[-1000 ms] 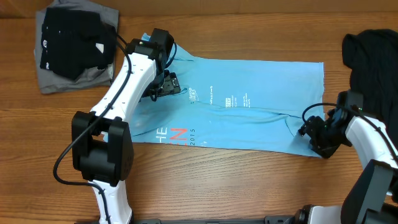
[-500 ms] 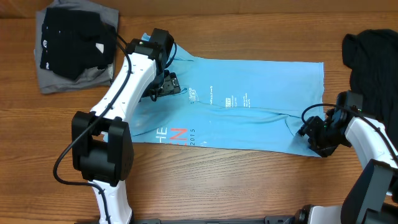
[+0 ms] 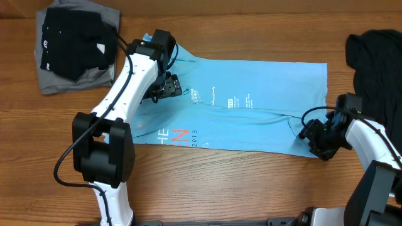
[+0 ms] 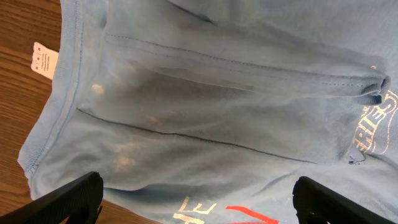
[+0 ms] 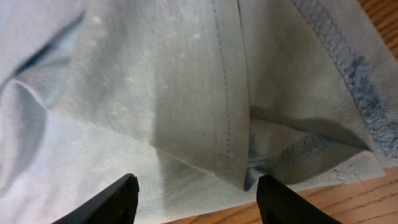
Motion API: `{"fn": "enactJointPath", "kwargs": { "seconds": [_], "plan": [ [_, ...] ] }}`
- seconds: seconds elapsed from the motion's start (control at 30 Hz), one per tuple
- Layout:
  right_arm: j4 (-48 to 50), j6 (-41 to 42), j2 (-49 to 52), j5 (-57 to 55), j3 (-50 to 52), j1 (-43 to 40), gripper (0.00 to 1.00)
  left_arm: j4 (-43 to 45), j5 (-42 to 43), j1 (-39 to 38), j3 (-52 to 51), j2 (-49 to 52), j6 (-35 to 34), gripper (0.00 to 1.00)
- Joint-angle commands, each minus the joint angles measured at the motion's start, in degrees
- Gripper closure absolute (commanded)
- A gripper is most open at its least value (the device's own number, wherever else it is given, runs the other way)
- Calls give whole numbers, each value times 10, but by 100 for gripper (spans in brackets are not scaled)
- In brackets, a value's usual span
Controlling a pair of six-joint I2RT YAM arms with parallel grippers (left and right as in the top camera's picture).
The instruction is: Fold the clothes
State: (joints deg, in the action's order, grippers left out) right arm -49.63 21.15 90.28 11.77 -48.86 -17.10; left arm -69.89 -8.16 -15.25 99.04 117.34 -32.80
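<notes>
The light-blue T-shirt (image 3: pixel 251 107) lies spread flat across the middle of the table, lengthwise left to right, with small white lettering (image 3: pixel 232 100) mid-chest and pink-red lettering (image 3: pixel 180 135) at its near left edge. Its collar (image 4: pixel 65 93), with a white tag (image 4: pixel 41 59), lies at the left end; the near right hem (image 5: pixel 298 146) seems doubled under. Far left, a black garment (image 3: pixel 75 37) sits on a folded grey garment (image 3: pixel 63 85). A second black garment (image 3: pixel 377 63) is heaped far right.

Perhaps lab: wooden table (image 3: pixel 251 182), robot arms (image 3: pixel 125 81).
</notes>
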Motion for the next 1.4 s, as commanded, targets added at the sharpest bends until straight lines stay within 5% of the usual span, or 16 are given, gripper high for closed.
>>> {"fn": "enactJointPath", "kwargs": {
  "seconds": [0.0,0.63,0.97,1.37],
  "plan": [
    [10,0,2,-8,9,3,35,-1,3,2,3,5,9,0],
    [38,1,3,-8,24,3,42,-3,3,2,3,5,9,0],
    [39,31,3,-11,20,0,95,-4,3,2,3,5,14,0],
    [3,48,3,-61,-76,-33,96,-6,3,2,3,5,16,0]
  ]
}}
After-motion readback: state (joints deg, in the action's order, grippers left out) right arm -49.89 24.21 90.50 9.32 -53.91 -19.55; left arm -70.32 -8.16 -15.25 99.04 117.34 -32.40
